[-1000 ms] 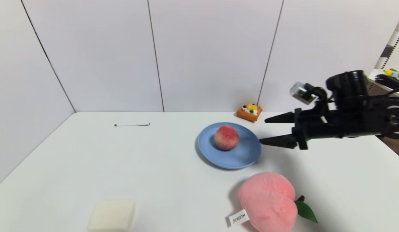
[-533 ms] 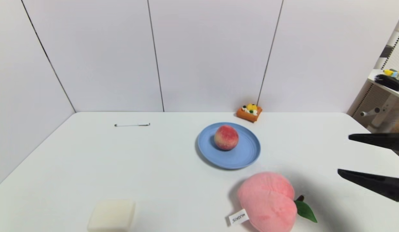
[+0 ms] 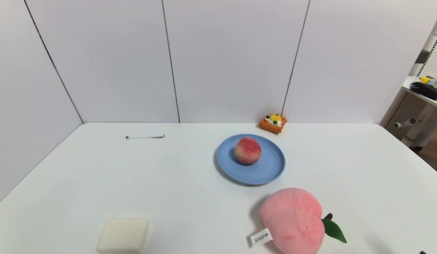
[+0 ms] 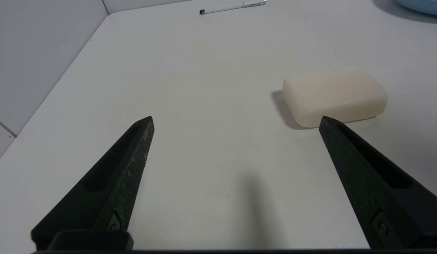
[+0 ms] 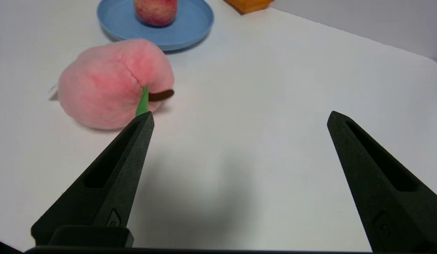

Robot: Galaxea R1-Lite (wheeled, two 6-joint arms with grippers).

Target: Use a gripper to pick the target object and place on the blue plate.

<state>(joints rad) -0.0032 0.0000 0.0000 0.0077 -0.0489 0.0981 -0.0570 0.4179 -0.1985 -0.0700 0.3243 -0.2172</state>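
- The peach sits on the blue plate, inside the rim and a little toward its far left side, so I judge the placing done.
- My right gripper is spread wide with nothing between its fingers, above the near right part of the table, well apart from the plate.
- The step in hand, as I read it, is settling the arm clear of the work; I should do it smoothly and leave the fruit alone.
- The pink plush peach lies between me and the plate, its green leaf pointing my way. I do best to keep my fingertips high and off to the right, since a low sweep could catch the leaf and push the toy into the rim.
- The fruit is round and would probably roll if the plate were bumped, so no second touch.
- My left gripper is idle, wide and empty, near the pale soap bar.
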